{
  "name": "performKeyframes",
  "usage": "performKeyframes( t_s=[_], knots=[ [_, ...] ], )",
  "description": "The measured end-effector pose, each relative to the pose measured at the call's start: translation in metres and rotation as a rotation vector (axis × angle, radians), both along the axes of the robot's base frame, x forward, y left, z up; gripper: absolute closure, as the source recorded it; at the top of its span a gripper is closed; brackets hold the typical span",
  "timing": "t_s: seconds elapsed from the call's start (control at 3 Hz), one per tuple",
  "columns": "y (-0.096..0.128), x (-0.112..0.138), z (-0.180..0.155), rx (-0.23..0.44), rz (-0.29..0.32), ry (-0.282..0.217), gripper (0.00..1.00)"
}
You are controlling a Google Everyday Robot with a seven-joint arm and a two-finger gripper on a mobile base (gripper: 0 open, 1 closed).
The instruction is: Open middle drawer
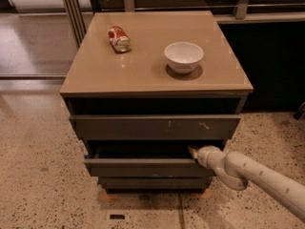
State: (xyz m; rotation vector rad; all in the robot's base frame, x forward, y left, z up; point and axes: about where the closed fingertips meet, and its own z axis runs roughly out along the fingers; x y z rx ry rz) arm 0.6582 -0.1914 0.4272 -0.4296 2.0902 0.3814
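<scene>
The middle drawer [143, 167] is the plain dark grey-brown front between the wider scratched top front [152, 127] and the narrowest bottom front [152, 182]. It stands slightly out, with a dark gap above its top edge. My gripper [193, 151] is at the right end of that gap, against the drawer's top edge. The pale arm [257, 175] comes in from the lower right.
The cabinet's tan top [95, 75] holds a crushed red can [119, 38] and a white bowl [184, 56]. The speckled floor [38, 175] lies to the left and in front. A dark wall or panel [276, 66] stands to the right, and metal rails run behind.
</scene>
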Motion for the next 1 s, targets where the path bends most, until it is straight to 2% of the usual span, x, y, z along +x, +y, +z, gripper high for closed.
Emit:
performKeyframes(
  t_s=[0.33,0.67,1.0],
  knots=[
    [0.003,-0.016,-0.008,0.01,0.015,0.079,1.0],
    [0.005,-0.044,-0.015,0.034,0.032,0.198,1.0],
    [0.008,-0.066,-0.019,0.046,0.058,0.281,1.0]
  ],
)
